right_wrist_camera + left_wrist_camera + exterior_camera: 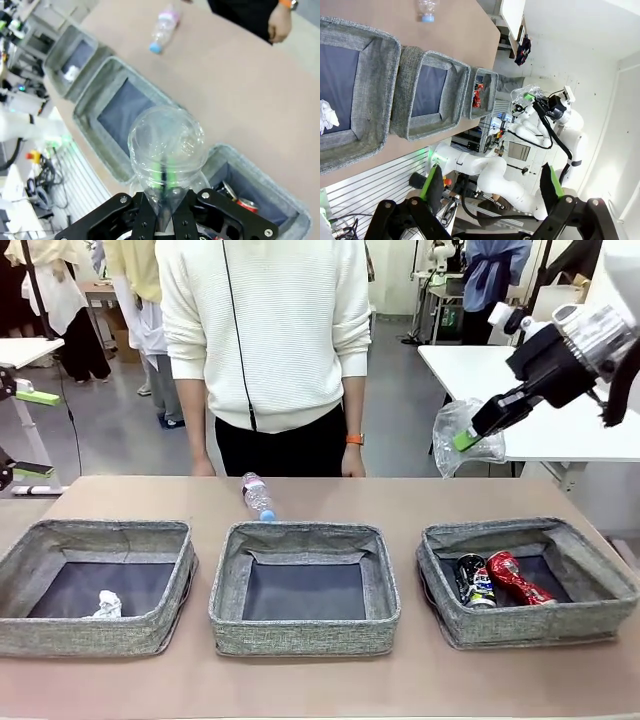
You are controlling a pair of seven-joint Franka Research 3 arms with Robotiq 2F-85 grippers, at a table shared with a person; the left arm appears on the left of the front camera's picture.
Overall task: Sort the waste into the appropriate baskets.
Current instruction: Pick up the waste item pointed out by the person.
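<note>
R gripper [466,439] is pinching clear plastic cup [167,142], L gripper [492,184] w/ jaws spread; am advising low release over middle grey woven basket [229,592]

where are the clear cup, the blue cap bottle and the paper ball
clear plastic cup [167,136]: right wrist view, on its rounded closed end
clear plastic bottle [257,494]: front view, on the middle of its body
crumpled white paper ball [108,605]: front view, on its middle
</note>
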